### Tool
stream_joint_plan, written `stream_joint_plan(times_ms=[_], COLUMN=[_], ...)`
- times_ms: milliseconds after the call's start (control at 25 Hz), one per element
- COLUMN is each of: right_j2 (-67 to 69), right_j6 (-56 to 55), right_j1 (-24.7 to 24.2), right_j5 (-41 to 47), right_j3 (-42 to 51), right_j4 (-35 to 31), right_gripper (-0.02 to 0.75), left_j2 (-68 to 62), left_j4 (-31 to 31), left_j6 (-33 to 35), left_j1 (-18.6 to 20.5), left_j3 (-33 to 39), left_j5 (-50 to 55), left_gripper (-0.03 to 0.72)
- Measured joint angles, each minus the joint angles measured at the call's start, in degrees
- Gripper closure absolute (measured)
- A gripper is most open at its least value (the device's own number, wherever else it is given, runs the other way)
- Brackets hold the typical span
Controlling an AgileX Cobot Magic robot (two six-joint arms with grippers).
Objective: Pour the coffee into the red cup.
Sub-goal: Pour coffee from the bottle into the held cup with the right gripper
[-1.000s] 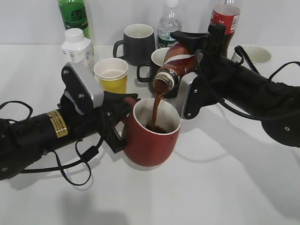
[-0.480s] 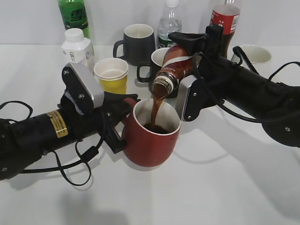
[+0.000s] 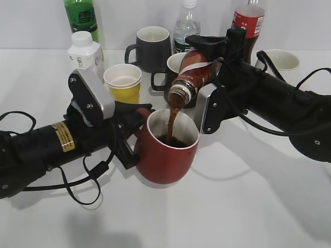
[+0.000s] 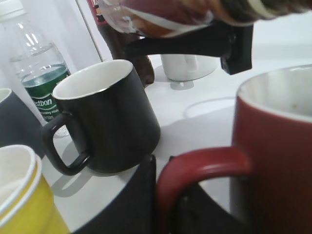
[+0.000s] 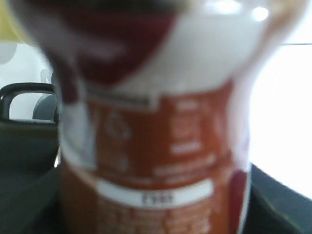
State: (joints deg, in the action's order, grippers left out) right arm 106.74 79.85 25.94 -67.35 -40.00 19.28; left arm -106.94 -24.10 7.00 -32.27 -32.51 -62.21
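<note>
Coffee bottle (image 3: 192, 73) tilts neck-down-left over red cup (image 3: 166, 155), pouring.

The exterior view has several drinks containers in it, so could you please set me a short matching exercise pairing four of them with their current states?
Things:
1. coffee bottle
2. red cup
3. yellow paper cup
4. green bottle

States:
A. standing at the back left
B. tilted, pouring a brown stream
C. handle gripped by the left hand
D. standing untouched beside the left arm

Pairs: 1-B, 2-C, 3-D, 4-A
</note>
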Motion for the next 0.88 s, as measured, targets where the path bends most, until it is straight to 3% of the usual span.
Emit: stream_joint_plan(times_ms=[880], right_j2=[0.0], right_j6=[1.9], right_j1=[0.0], right_j5=[-0.2], right_j3=[0.0], right_j4=[-0.3], right_gripper=[0.234], left_j2=[0.0], left_j4=[-0.1], left_j6=[0.0], left_j1=[0.0], left_j3=[0.0], left_j5=[-0.1], left_gripper=[0.643])
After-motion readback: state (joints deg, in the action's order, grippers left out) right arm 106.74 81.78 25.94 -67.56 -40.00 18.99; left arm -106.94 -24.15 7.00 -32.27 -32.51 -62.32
